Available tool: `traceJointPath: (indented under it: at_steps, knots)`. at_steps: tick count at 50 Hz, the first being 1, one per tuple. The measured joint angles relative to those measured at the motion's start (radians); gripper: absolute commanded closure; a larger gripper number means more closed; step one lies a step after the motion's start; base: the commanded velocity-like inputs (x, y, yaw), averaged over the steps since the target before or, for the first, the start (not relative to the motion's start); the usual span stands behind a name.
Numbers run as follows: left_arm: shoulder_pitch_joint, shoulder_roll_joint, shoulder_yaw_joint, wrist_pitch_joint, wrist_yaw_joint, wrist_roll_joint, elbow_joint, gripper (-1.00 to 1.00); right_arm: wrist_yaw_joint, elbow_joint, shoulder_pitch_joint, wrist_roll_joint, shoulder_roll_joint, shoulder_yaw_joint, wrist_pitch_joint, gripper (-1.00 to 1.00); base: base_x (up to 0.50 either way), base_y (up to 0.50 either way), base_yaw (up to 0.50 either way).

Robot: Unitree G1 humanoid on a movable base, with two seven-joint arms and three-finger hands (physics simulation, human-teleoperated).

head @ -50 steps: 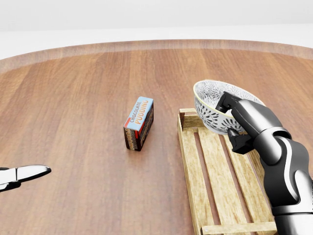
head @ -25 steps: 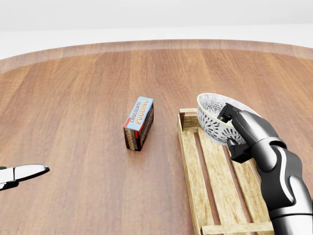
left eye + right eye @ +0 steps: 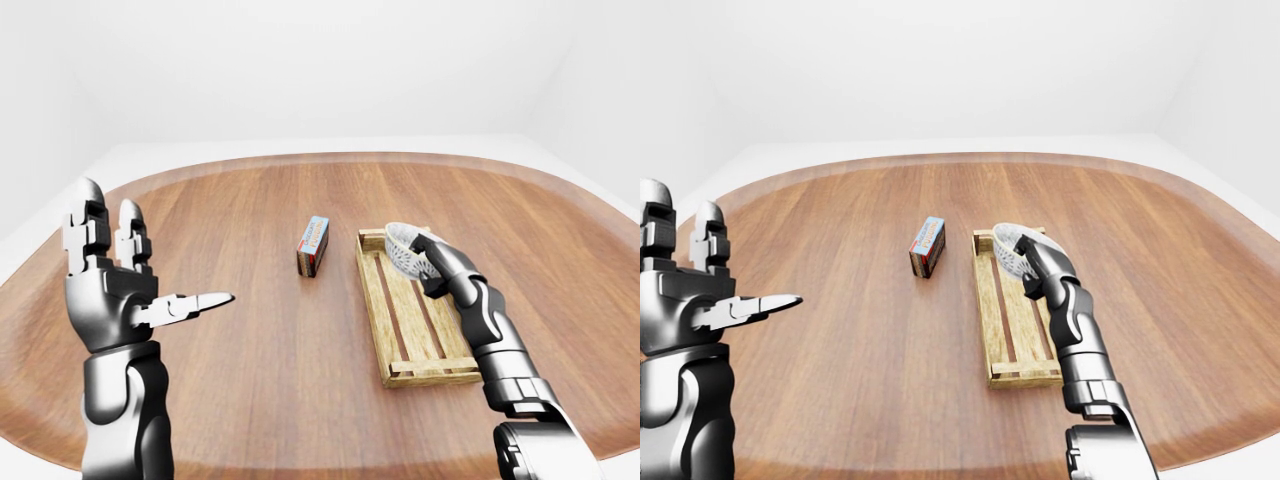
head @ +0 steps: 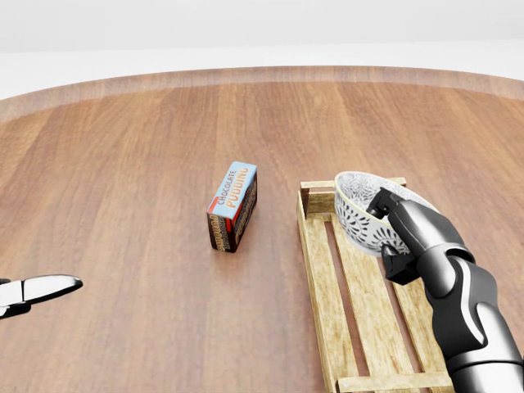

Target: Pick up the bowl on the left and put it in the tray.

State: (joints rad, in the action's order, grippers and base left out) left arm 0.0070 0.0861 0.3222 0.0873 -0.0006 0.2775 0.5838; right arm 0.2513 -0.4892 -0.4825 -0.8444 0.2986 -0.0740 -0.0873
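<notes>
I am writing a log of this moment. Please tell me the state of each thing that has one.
bowl: tilted, held over the tray's far end
right hand: shut on the bowl
left hand: open, raised, holding nothing
tray: flat on the table
pudding box: resting on its long edge

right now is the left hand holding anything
No, the left hand is raised with its fingers spread open and empty, while the right hand grips the bowl over the tray.

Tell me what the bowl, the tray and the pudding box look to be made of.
Bowl: likely glazed ceramic, white with a dark printed pattern.
Tray: pale unfinished wood, slats with visible grain.
Pudding box: probably printed cardboard, with sharp edges and lettering.
</notes>
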Motion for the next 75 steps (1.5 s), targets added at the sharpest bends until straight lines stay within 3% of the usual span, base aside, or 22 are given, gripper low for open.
traceJointPath:
  at_steps: [75]
  knots:
    - [0.000,0.001,0.002,0.000,-0.002,0.006,0.003,-1.00,-0.236,-0.425,-0.088,-0.051,-0.055,0.087,0.000,1.00,0.00,0.00,0.00]
